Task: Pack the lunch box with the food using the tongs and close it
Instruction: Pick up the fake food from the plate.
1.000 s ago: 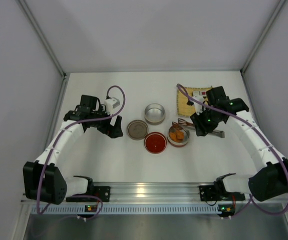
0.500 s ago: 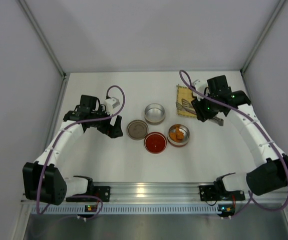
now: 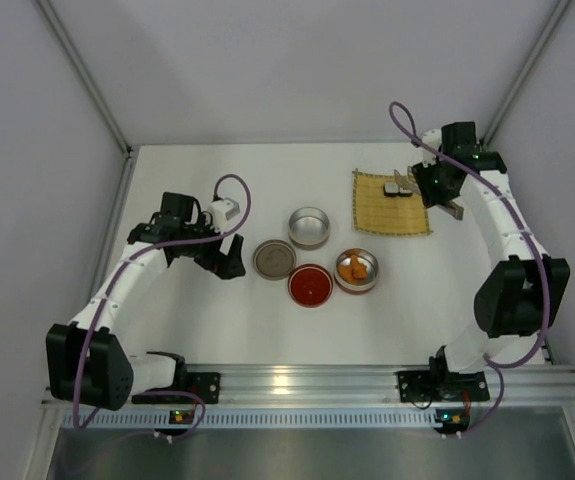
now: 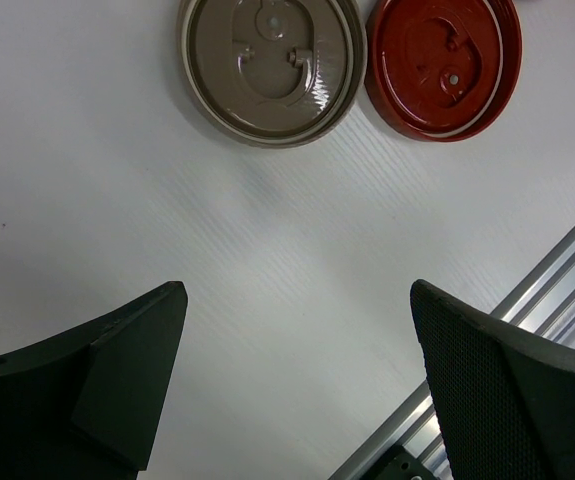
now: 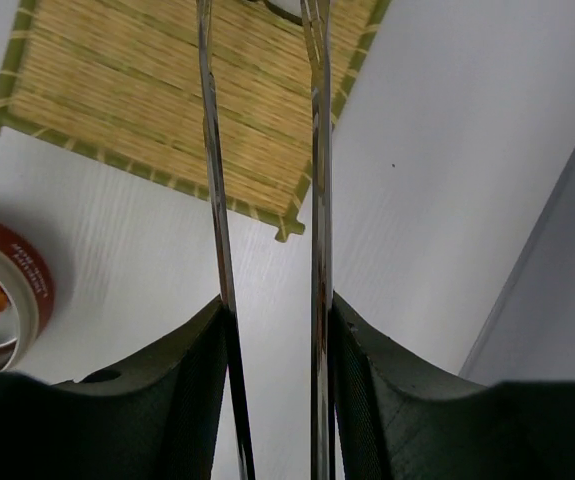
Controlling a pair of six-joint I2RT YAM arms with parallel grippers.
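My right gripper (image 3: 435, 186) is shut on the silver tongs (image 5: 317, 150), both thin arms pressed between its pads. The tongs reach out over the far right corner of the yellow mat (image 3: 391, 204), towards two sushi rolls (image 3: 399, 187) lying there. Their tips are cut off at the top of the right wrist view. Orange fried pieces (image 3: 355, 266) lie in the red-banded lunch box bowl (image 3: 370, 282), which also shows as the bowl (image 5: 7, 290) at the left edge. My left gripper (image 3: 229, 256) hangs open over bare table, holding nothing.
An empty silver bowl (image 3: 309, 227) stands left of the mat. A tan lid (image 4: 272, 65) and a red lid (image 4: 445, 55) lie flat ahead of the left gripper (image 4: 297, 300). The right wall (image 5: 567, 300) stands close to my right gripper (image 5: 277, 320). The metal rail (image 4: 527, 320) runs along the near edge.
My right arm has swung away from the bowl with the fried pieces, back and to the right over the mat's far corner, carrying the tongs. The left arm has stayed still.
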